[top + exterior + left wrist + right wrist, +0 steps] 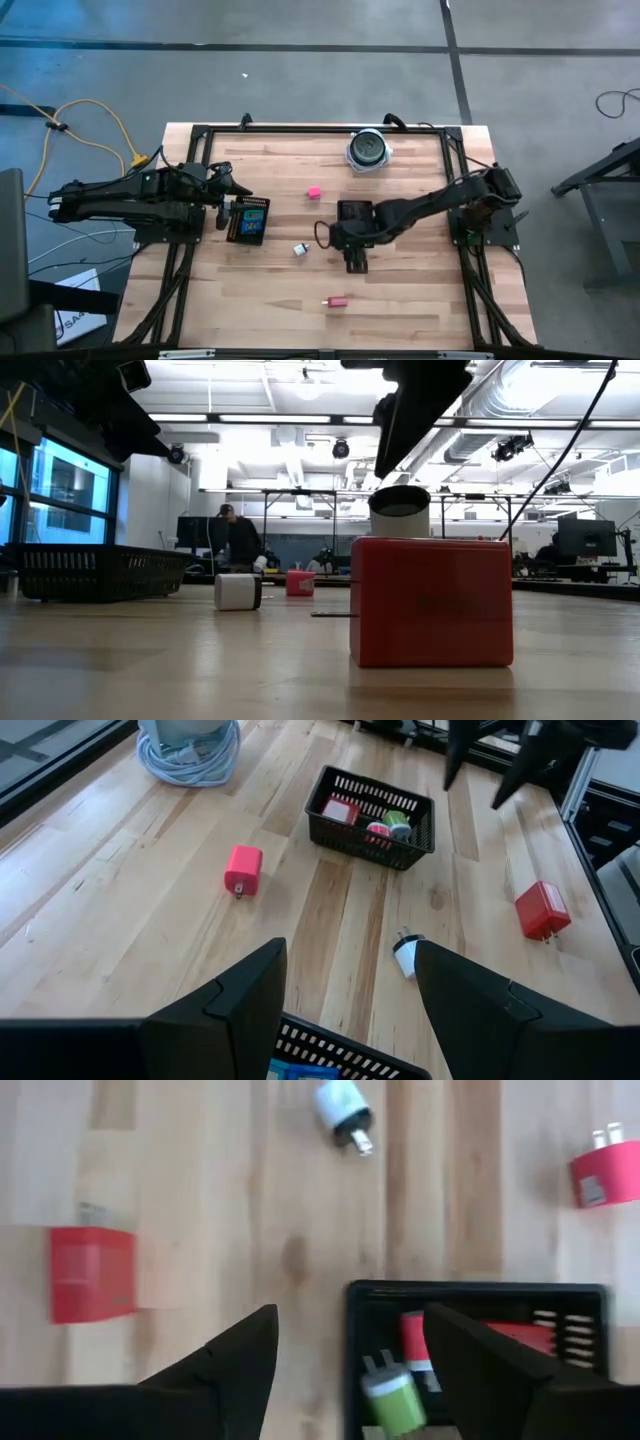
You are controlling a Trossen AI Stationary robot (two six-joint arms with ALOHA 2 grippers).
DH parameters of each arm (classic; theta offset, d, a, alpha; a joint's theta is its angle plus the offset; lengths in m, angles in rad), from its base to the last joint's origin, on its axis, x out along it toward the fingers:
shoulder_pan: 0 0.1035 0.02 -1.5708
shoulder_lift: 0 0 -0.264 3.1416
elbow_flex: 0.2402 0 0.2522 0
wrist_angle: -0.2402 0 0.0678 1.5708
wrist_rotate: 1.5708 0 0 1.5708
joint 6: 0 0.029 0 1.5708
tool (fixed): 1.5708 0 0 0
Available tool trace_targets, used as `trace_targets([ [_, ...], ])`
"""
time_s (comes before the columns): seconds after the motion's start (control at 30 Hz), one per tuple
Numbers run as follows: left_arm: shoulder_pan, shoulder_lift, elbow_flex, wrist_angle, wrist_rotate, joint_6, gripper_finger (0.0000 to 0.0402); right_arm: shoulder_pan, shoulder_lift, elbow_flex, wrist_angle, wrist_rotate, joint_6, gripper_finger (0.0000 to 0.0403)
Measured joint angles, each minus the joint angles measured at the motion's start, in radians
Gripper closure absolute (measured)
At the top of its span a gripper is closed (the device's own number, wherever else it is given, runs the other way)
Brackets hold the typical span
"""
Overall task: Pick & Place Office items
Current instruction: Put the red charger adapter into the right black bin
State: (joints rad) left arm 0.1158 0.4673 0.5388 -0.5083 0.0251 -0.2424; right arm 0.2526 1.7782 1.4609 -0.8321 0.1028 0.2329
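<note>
1. The office items lay partly loose on the tabletop (400,300): a pink block (314,192) toward the far side, a white plug (299,250) near the middle, and a red block (338,301) toward the near edge, all well apart
2. More pieces sat in two black mesh trays: the right tray (354,212) held red and green pieces, and the left tray (247,220) held teal and blue ones
3. The right end effector (357,262) hung above the tabletop just on the near side of the right tray, its arm stretched in from the right edge; its fingers stood apart, holding nothing
4. The left end effector (232,208) hovered at the left tray's edge with the arm reaching in from the left; its fingers were spread and empty
5. The left wrist view showed prongs on the pink block (243,870) and the red block (542,910)
6. The low view put the red block (431,600) closest and largest, with the white plug (238,591) lying on its side behind it
7. A coiled grey-and-black disc (369,151) rested at the far edge
</note>
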Motion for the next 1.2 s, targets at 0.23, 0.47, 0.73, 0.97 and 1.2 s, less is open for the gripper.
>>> trace_targets([
  [0.23, 0.0, 0.0, 0.0, 0.0, 0.0, 0.0, 0.0186, 0.065, 0.027, 0.0, 0.061, -0.001, 0.059, 0.0166],
  [0.47, 0.0, 0.0, 0.0, 0.0, 0.0, 0.0, 0.0186, 0.115, 0.071, 0.016, 0.099, 0.008, 0.062, 0.0166],
  [0.73, 0.0, 0.0, 0.0, 0.0, 0.0, 0.0, 0.0186, 0.165, 0.148, 0.074, 0.109, -0.002, 0.075, 0.0166],
  [0.97, 0.0, 0.0, 0.0, 0.0, 0.0, 0.0, 0.0186, 0.217, 0.158, 0.085, 0.129, 0.005, 0.14, 0.0166],
  [1.2, 0.0, 0.0, 0.0, 0.0, 0.0, 0.0, 0.0186, 0.27, 0.173, 0.085, 0.146, 0.05, 0.242, 0.0166],
])
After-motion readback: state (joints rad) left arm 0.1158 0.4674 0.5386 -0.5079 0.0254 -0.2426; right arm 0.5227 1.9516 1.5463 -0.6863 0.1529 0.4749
